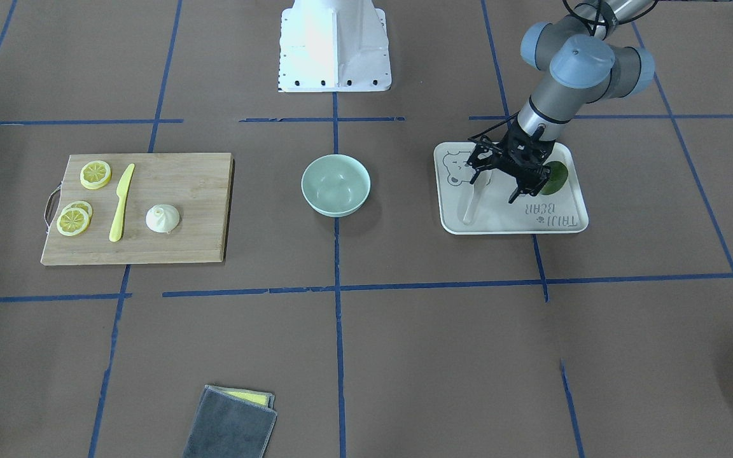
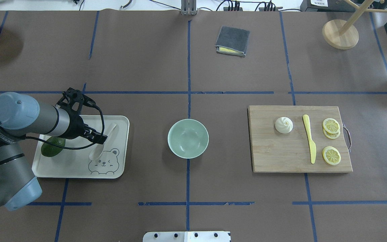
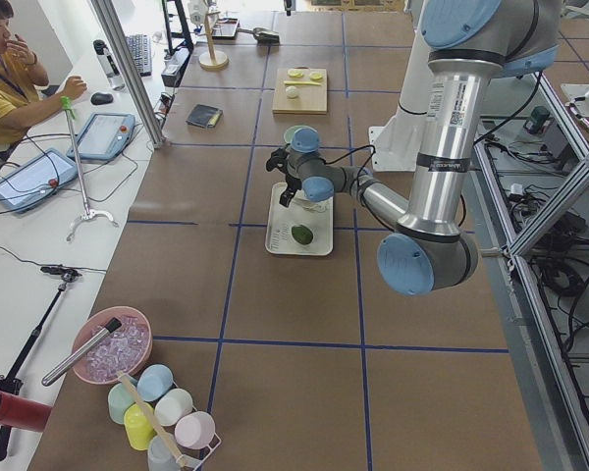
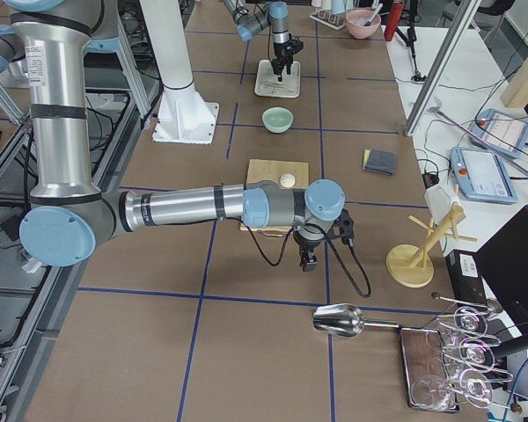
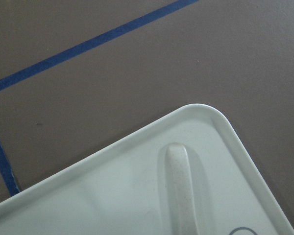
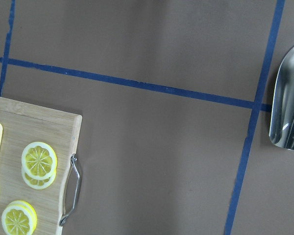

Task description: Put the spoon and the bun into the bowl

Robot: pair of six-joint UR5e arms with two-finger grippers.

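Left gripper (image 1: pixel 497 189) is held spread wide over the spoon (image 1: pixel 472 207) on the tray (image 1: pixel 513 219). Right gripper (image 4: pixel 306 257) is spread wide too.

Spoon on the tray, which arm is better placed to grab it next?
Left. Its end effector hangs open over the spoon on the tray. The right end effector sits past the cutting board's handle end, on the bowl's far side from the spoon.
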